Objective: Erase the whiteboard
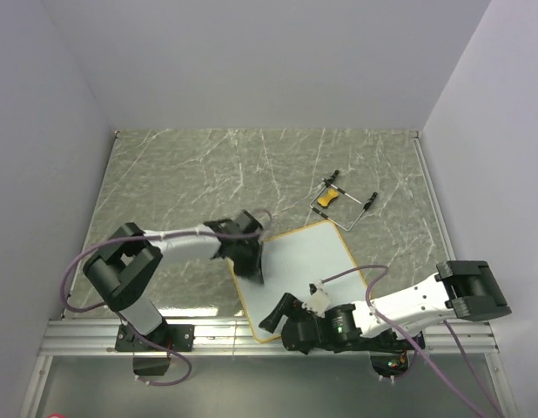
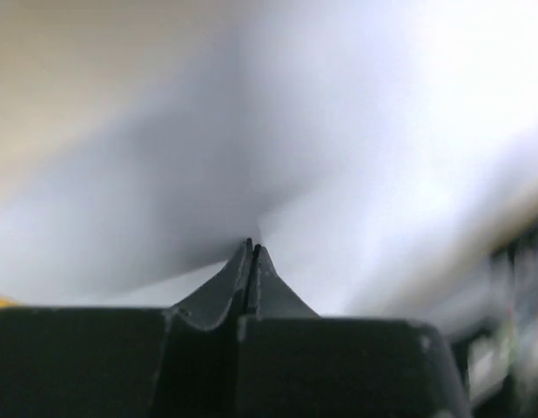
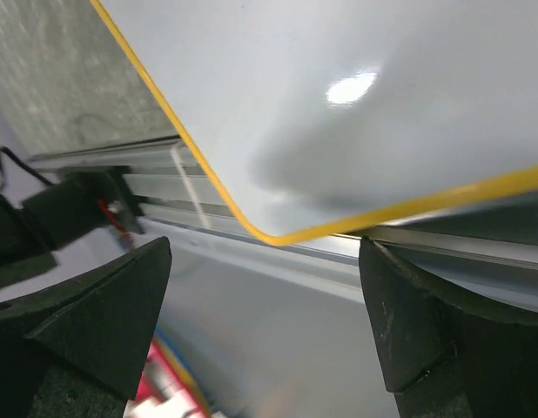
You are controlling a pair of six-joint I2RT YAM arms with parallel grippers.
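The whiteboard [image 1: 311,261] lies flat near the table's front edge, its near corner over the metal rail. Its face shows no marks. My left gripper [image 1: 252,272] is shut, with its tips moving fast over the board's left part. In the left wrist view the closed gripper [image 2: 252,248] sweeps over the blurred white board [image 2: 382,131], with nothing visible between the jaws. My right gripper [image 1: 278,320] is open at the board's near corner. In the right wrist view the open gripper [image 3: 265,252] sits just below the board's yellow-rimmed corner [image 3: 278,237] without touching it.
A small yellow eraser [image 1: 326,202] lies inside a thin black wire stand [image 1: 349,209] behind the board at the right. The metal rail [image 1: 199,326] runs along the table's near edge. White walls enclose the marbled table [image 1: 182,183].
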